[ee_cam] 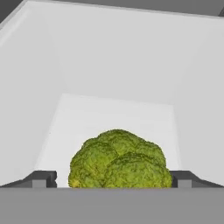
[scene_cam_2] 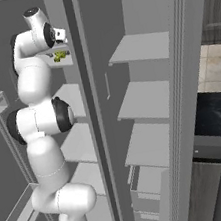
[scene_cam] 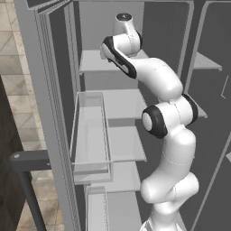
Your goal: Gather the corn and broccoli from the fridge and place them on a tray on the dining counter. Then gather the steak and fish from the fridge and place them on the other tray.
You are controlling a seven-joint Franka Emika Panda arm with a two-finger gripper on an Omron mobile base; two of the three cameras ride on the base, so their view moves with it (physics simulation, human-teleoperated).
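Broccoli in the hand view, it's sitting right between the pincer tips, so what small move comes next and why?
Probably close the pincer on the broccoli. The fingertips stand wide open on either side of the floret head, which rests on the pale fridge shelf, so a squeeze should grip it, perhaps after easing slightly forward.

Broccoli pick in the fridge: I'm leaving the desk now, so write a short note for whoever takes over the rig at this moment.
Gripper: open, jaws on either side of the broccoli, not closed on it.
Broccoli: lying on an upper fridge shelf, deep in the left compartment; a glimpse of it shows by the hand in the right base view.
Fridge: doors open, arm reaching in high.
Done: nothing can be confirmed as delivered from here.
Left: close on the broccoli, lift it out, take it to a tray; the corn, steak and fish are still to be found.
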